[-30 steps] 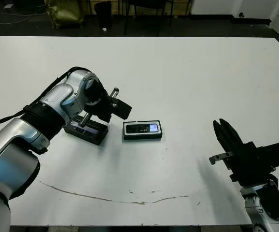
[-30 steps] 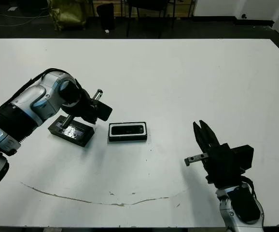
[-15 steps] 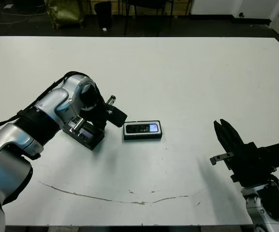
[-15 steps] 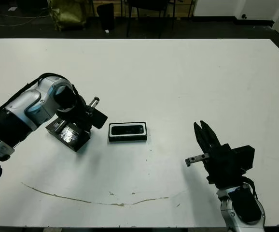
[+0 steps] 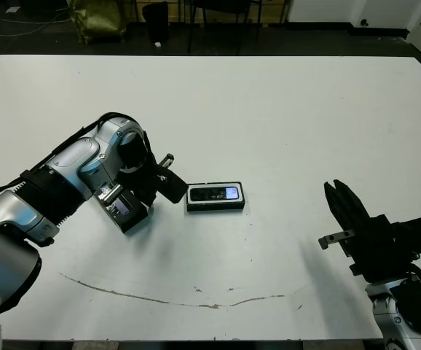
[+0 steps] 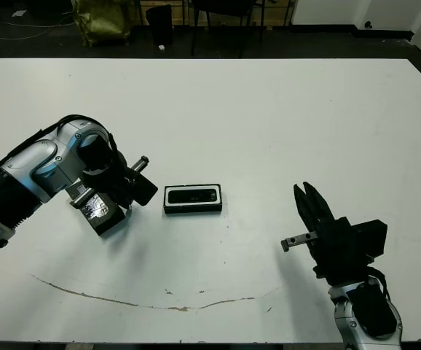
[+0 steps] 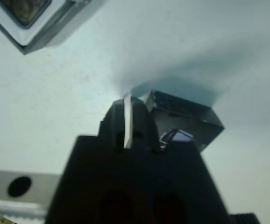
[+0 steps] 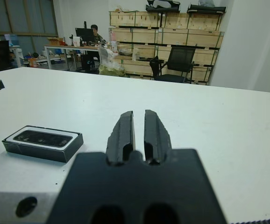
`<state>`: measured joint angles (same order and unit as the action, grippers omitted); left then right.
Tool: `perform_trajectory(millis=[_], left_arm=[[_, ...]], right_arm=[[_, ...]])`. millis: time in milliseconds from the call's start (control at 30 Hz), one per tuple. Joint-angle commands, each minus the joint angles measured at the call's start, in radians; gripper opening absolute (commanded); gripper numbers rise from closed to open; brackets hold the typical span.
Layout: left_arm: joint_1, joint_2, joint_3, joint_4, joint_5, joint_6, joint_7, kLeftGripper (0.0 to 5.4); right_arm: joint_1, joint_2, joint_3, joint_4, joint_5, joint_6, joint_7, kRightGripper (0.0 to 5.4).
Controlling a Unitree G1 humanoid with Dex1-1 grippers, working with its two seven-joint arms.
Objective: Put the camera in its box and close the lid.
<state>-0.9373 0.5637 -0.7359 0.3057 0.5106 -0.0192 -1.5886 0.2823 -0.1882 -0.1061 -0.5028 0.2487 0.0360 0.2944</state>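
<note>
Lid on the table at the left, camera already boxed.
The lid [image 5: 125, 208] lay askew beside the closed left pincer [image 5: 134, 198]; it should be set squarely over the box [image 5: 215, 197] holding the camera [image 5: 215, 194]. The right pincer [image 5: 347, 207], nearly closed, held nothing.

Left arm [image 5: 65, 179]: shiny silver shell, black ribbed band, thin black cable along top. Right arm [image 5: 403, 310]: silver and black wrist; blocky black gripper [image 5: 344, 206], two long pointed fingers.
</note>
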Motion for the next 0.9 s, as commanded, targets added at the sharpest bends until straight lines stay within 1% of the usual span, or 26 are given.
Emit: perform_trajectory(millis=[33,100,200,300,333,433,533,600,667,700,833,867,900], left_arm=[[0.030,0.044,-0.036,-0.027,-0.012,0.007,-0.026,0.00],[0.039,0.061,-0.043,-0.054,-0.026,0.020,-0.026,0.00],[0.059,0.094,-0.046,-0.109,-0.040,0.032,-0.026,0.00],[0.079,0.123,-0.041,-0.147,-0.048,0.028,-0.026,0.00],[0.084,0.132,-0.041,-0.159,-0.051,0.033,-0.026,0.00],[0.093,0.159,-0.047,-0.188,-0.062,0.044,-0.026,0.00],[0.096,0.181,-0.057,-0.205,-0.059,0.034,-0.026,0.00],[0.096,0.191,-0.065,-0.208,-0.053,0.044,-0.026,0.00],[0.096,0.201,-0.070,-0.218,-0.053,0.055,-0.026,0.00],[0.100,0.207,-0.068,-0.225,-0.058,0.061,-0.026,0.00],[0.096,0.227,-0.079,-0.224,-0.081,0.072,-0.026,0.00],[0.094,0.231,-0.084,-0.220,-0.084,0.077,-0.026,0.00],[0.092,0.237,-0.088,-0.215,-0.091,0.086,-0.026,0.00]], right_arm=[[0.012,-0.005,-0.012,-0.004,0.002,0.019,-0.015,0.01],[0.010,-0.008,-0.016,-0.001,0.014,0.022,-0.013,0.01],[0.004,-0.014,-0.021,0.015,0.023,0.005,0.000,0.01],[0.006,-0.010,-0.023,0.004,0.030,0.023,-0.012,0.01],[0.008,-0.012,-0.022,-0.009,0.028,0.040,-0.020,0.01],[0.003,-0.015,-0.024,0.001,0.031,0.025,-0.013,0.01],[-0.001,-0.018,-0.027,0.011,0.036,0.018,-0.005,0.01],[-0.002,-0.020,-0.028,0.011,0.033,0.022,-0.007,0.01],[-0.006,-0.017,-0.029,0.023,0.037,0.007,-0.002,0.01],[-0.005,-0.019,-0.030,0.020,0.038,0.020,-0.006,0.01],[-0.002,-0.024,-0.032,0.009,0.034,0.034,-0.011,0.01],[0.000,-0.024,-0.033,0.007,0.032,0.032,-0.012,0.01],[-0.001,-0.023,-0.034,0.017,0.033,0.015,-0.006,0.01]])
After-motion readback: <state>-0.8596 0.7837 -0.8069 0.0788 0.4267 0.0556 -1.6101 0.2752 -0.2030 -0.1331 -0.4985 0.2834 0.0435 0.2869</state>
